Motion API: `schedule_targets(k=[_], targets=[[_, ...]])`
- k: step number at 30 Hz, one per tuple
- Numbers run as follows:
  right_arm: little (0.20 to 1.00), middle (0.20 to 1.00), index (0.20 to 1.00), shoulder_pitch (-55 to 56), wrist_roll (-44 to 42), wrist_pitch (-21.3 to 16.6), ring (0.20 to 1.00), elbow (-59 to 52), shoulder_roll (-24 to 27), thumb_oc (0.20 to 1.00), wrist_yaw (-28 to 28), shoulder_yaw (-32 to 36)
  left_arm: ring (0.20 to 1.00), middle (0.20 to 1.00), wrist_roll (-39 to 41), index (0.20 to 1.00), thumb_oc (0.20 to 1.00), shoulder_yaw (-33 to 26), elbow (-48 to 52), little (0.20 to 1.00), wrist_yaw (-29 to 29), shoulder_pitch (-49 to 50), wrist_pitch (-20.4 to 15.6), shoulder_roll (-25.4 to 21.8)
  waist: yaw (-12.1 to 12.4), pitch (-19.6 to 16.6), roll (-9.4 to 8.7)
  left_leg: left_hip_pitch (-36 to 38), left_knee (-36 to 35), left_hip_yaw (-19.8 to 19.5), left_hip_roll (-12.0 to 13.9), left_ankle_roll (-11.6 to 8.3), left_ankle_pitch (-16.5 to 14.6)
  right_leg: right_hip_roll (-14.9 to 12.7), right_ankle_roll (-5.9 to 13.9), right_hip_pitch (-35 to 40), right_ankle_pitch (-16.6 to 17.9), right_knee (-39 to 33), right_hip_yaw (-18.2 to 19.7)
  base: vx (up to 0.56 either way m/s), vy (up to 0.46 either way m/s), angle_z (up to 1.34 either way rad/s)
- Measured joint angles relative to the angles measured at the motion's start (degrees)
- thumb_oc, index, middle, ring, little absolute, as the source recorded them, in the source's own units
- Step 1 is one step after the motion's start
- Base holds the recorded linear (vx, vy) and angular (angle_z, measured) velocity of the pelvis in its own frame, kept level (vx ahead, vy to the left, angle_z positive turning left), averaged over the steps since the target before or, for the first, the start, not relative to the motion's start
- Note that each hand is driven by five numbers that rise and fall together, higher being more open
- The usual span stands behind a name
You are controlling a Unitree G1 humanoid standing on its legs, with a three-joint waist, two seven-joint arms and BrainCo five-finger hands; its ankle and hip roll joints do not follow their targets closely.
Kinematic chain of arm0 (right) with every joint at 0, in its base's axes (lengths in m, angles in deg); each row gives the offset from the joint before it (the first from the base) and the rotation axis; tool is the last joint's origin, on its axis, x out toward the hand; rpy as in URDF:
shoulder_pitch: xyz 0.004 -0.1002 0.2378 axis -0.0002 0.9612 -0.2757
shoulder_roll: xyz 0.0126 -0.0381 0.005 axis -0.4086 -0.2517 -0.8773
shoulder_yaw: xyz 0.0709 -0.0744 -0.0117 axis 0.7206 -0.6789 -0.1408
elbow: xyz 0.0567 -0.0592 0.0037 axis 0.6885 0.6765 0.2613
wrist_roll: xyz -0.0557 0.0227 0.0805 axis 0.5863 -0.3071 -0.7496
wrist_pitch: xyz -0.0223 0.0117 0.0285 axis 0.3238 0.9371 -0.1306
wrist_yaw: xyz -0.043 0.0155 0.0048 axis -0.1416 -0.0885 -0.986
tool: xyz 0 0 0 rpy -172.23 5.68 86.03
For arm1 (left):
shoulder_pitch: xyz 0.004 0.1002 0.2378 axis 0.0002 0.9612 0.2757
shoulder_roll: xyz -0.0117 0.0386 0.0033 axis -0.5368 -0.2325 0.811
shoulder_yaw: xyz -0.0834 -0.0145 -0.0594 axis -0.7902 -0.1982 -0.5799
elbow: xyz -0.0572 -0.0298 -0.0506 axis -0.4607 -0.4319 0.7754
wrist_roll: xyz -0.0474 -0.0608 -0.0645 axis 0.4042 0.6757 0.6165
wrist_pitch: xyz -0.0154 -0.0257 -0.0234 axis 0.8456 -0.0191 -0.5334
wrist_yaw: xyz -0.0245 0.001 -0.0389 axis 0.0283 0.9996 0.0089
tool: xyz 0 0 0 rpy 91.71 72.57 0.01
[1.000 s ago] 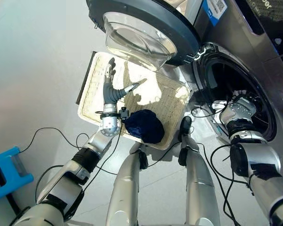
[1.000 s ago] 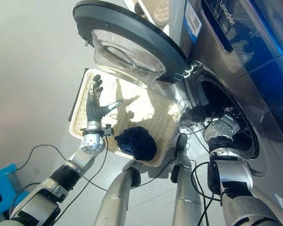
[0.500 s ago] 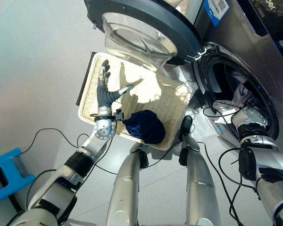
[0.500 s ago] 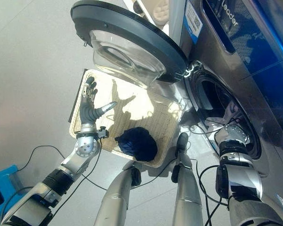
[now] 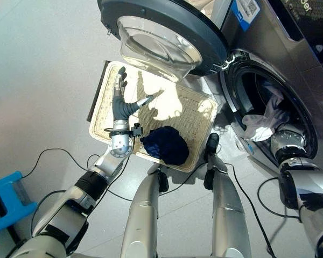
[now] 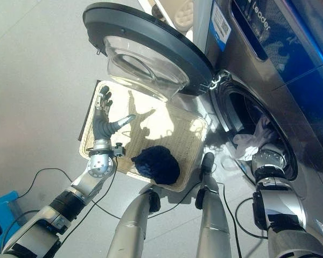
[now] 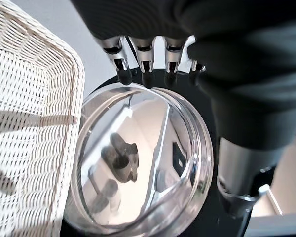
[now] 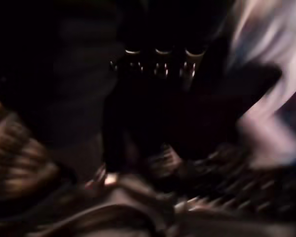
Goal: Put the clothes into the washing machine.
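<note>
Left eye view: washing machine (image 5: 290,59) on the right, its round door (image 5: 167,32) swung open over the far end of a wicker basket (image 5: 105,102) on the floor. Dark blue garment (image 5: 166,144) bunched in the basket's near corner. Left hand (image 5: 120,105) held upright above the basket, fingers straight and spread, thumb out to the side, holding nothing. White garment (image 5: 264,118) hangs over the lower lip of the drum opening (image 5: 253,86). Right arm reaches into the opening just below that cloth; its hand is hidden inside, so I cannot tell whether it is apart or clamped.

Right eye view: same layout. Blue garment apart from the left hand, nearer the robot. White garment at the drum mouth, just above the right wrist.

Left wrist view: fingers (image 7: 146,61) straight in a row, nothing between them; the door's glass bowl beyond, basket weave beside it.

Right wrist view: dark drum interior, a row of fingers (image 8: 160,61) faintly lit, pale cloth to one side. Grip unreadable.
</note>
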Motion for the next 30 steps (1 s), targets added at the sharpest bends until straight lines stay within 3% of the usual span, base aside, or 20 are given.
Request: schedule_targets(k=[1,2,4,11,16,19,21,25,27,30], targets=[[1.000,1.000,1.000,0.0,2.2,2.3,1.000,0.4,0.4,1.000,-1.8,-0.2,1.000,1.000,0.0,1.000,1.000,0.0,-0.1,1.000,-0.2,0.0,0.0,0.0,-0.1,0.0,0.00,-0.1,0.1,0.0,0.0,0.05,0.0,-0.1,0.14,0.0,0.1,-0.1,0.0,0.00,0.000,0.00],[1.000,1.000,1.000,-0.2,5.7,7.0,1.000,0.8,1.0,1.000,-4.6,-0.4,1.000,1.000,0.0,1.000,1.000,-0.1,-0.1,1.000,-0.7,0.0,0.0,0.0,-0.4,0.0,-0.19,-0.5,0.3,-0.1,-0.1,0.15,0.0,-0.1,0.44,0.0,0.2,-0.6,-0.1,0.00,0.000,0.00],[1.000,1.000,1.000,-0.4,8.4,11.2,1.000,0.6,1.1,1.000,-6.4,-0.7,1.000,1.000,0.0,1.000,1.000,0.0,-0.1,1.000,-0.7,0.0,0.0,0.0,-1.0,0.0,-0.39,-0.8,0.4,-0.1,-0.1,0.21,0.0,-0.1,0.54,0.0,0.5,-1.1,-0.1,0.00,0.000,0.00],[1.000,1.000,1.000,-0.4,17.0,21.3,1.000,1.4,3.2,1.000,-10.6,-1.5,1.000,1.000,-1.2,1.000,1.000,0.0,-0.1,1.000,-0.8,-0.2,0.4,0.0,-1.0,0.0,-0.41,-1.4,0.4,-0.2,-0.1,0.31,0.0,0.0,0.24,-0.5,0.9,-1.4,-0.3,0.00,0.000,0.00],[1.000,1.000,1.000,-0.5,21.4,27.3,1.000,2.4,4.1,1.000,-11.2,-3.8,1.000,1.000,-15.0,1.000,1.000,4.3,-2.0,1.000,-0.3,-3.0,3.4,-3.7,-1.1,0.0,-0.40,-1.4,0.6,-0.2,-0.1,0.36,-0.1,0.0,0.17,-0.5,1.0,-1.4,-0.3,0.01,0.040,0.00],[1.000,1.000,1.000,-0.8,25.2,27.9,1.000,3.7,4.4,1.000,-10.9,-7.7,1.000,1.000,-22.1,1.000,1.000,12.3,-4.7,1.000,1.8,-8.3,7.2,-9.3,-1.1,0.0,-0.39,-1.4,0.8,0.0,0.0,0.36,-0.2,0.0,0.13,-0.5,1.1,-1.3,-0.2,0.01,0.068,-0.02],[1.000,1.000,1.000,-1.2,27.3,27.9,1.000,3.6,4.3,1.000,-10.1,-8.3,1.000,1.000,-25.8,1.000,1.000,14.2,-7.6,1.000,4.7,-11.1,10.5,-12.1,-1.2,0.0,-0.38,-1.4,0.9,0.4,0.0,0.40,-0.2,0.0,0.20,-0.7,1.1,-1.3,0.2,0.02,0.141,-0.07],[1.000,1.000,1.000,-0.9,27.7,25.9,1.000,1.6,4.0,1.000,-7.4,-10.4,1.000,1.000,-31.6,1.000,1.000,22.5,-12.9,1.000,10.7,-14.2,13.0,-17.8,-1.9,-0.1,-0.30,-1.2,0.4,1.9,0.0,0.43,-0.2,0.0,0.39,-1.4,1.2,-1.5,1.4,0.01,0.119,-0.09],[1.000,1.000,1.000,-1.1,27.8,25.5,1.000,1.4,3.8,1.000,-6.9,-10.4,1.000,1.000,-31.7,1.000,1.000,22.3,-13.6,1.000,12.2,-13.3,13.9,-17.8,-2.2,-0.1,-0.29,-1.2,0.5,2.1,0.0,0.55,-0.4,0.0,0.27,-1.5,1.4,-1.5,1.7,0.01,0.118,-0.10],[1.000,1.000,1.000,-0.9,27.8,22.4,1.000,0.0,1.7,1.000,-5.7,-10.8,1.000,1.000,-33.4,1.000,1.000,27.5,-19.1,1.000,18.0,-14.7,14.2,-17.3,-3.2,-0.1,-0.18,-0.7,-0.1,3.5,0.0,0.63,-0.5,0.1,0.30,-1.8,1.4,-1.4,2.4,0.02,0.082,-0.09]])
